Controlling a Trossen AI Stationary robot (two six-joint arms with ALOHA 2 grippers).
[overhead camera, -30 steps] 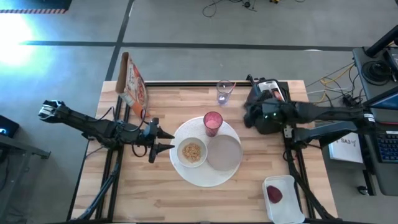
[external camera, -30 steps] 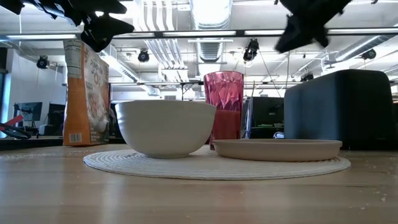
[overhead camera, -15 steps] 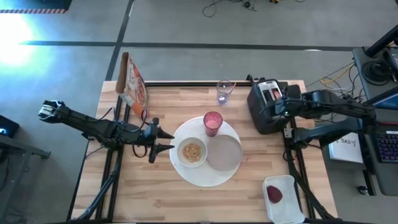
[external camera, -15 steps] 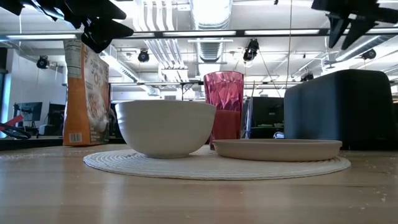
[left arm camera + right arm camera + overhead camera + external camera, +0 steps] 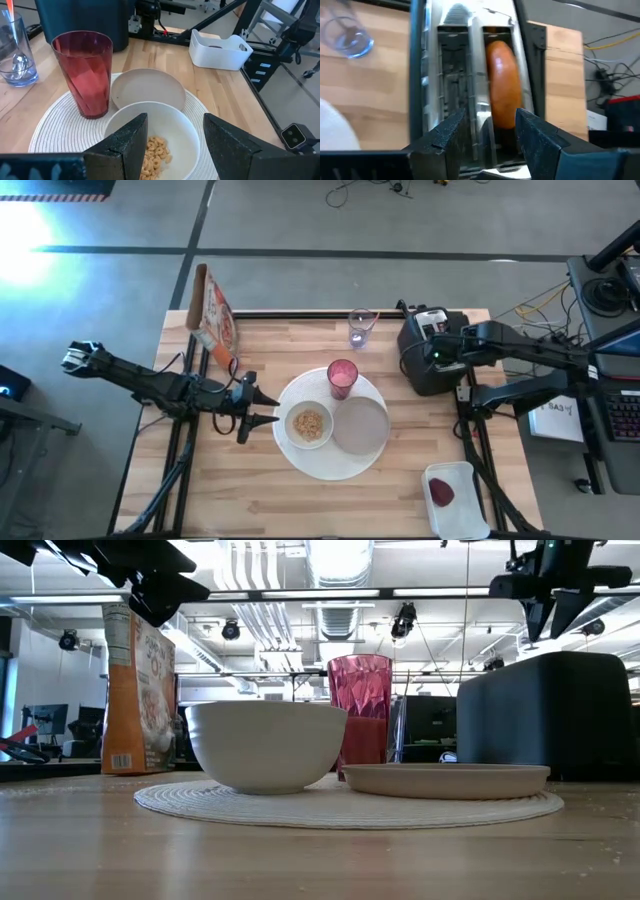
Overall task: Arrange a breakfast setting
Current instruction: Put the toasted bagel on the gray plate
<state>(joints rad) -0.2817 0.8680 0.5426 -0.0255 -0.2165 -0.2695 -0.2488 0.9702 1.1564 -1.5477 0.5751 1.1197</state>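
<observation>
The big round white placemat [image 5: 330,463] lies mid-table. On it stand the small white bowl [image 5: 309,423] with cereal, the small pale plate [image 5: 360,425] and the pink cup [image 5: 342,377]. The metal spoon [image 5: 19,62] stands in a clear glass [image 5: 360,328]. The dark-red fruit [image 5: 441,492] lies in a white tray [image 5: 457,515]. The browned bread ring [image 5: 499,85] stands in a slot of the black toaster [image 5: 422,370]. My right gripper [image 5: 489,132] is open above that slot, touching nothing. My left gripper [image 5: 270,408] is open at the placemat's left edge, pointing at the bowl [image 5: 160,145].
A cereal box [image 5: 213,320] stands at the far left corner. The toaster [image 5: 545,710] is at the far right, with my right gripper [image 5: 548,600] above it. The tray sits at the near right corner. Bare wood lies along the near edge and at the left.
My right gripper has swung from over the toaster's left side toward the table's right edge, then come back a little. It now hangs over the toaster's top, pointing down. My left gripper has kept still.
</observation>
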